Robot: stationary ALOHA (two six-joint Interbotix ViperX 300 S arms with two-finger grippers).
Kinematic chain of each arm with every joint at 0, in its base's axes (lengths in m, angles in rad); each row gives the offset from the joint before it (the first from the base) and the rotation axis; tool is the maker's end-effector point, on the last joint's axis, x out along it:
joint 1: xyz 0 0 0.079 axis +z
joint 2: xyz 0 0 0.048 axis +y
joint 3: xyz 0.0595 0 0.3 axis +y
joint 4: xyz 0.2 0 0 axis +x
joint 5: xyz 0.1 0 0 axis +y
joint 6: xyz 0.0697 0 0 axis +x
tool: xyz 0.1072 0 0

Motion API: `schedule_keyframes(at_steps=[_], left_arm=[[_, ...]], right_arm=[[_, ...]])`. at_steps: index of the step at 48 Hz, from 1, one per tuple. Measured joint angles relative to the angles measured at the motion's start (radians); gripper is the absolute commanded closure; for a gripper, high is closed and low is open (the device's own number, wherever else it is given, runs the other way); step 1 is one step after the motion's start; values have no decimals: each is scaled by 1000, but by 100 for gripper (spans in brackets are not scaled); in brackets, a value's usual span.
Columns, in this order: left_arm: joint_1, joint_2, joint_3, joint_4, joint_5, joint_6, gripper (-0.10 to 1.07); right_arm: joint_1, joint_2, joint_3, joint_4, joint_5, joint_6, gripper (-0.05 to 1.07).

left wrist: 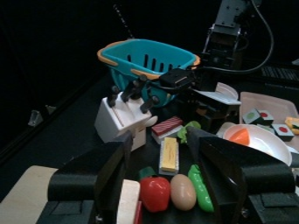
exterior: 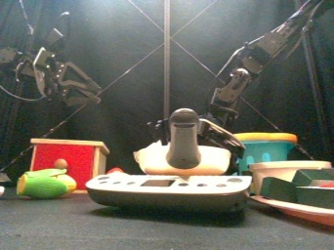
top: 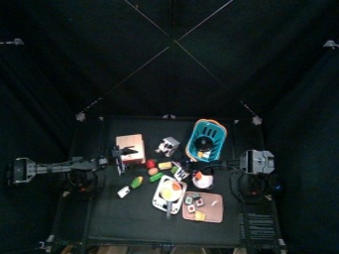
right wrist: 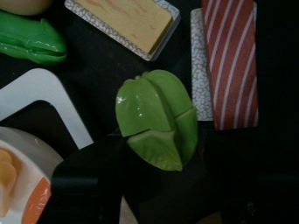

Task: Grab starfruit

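Right gripper (right wrist: 158,188) over starfruit (right wrist: 158,118), pre-grasp.

The starfruit lies on the table between a striped block (right wrist: 230,57) and a white tray (right wrist: 47,96). It looks like light, rigid, glossy plastic, likely slippery; best pinched across its ridged middle. Jaws stand wide, straddling its near end, holding nothing. Left arm rests apart.
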Motion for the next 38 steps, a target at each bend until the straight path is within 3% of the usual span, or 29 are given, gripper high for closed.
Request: schedule_keyframes(at_steps=[7, 38], left_arm=[[0, -2, 0, 0, 5, 0, 9], [-3, -2, 0, 0, 6, 0, 9]], right_arm=[[0, 0, -2, 0, 2, 0, 30], [35, -71, -66, -26, 135, 0, 30]])
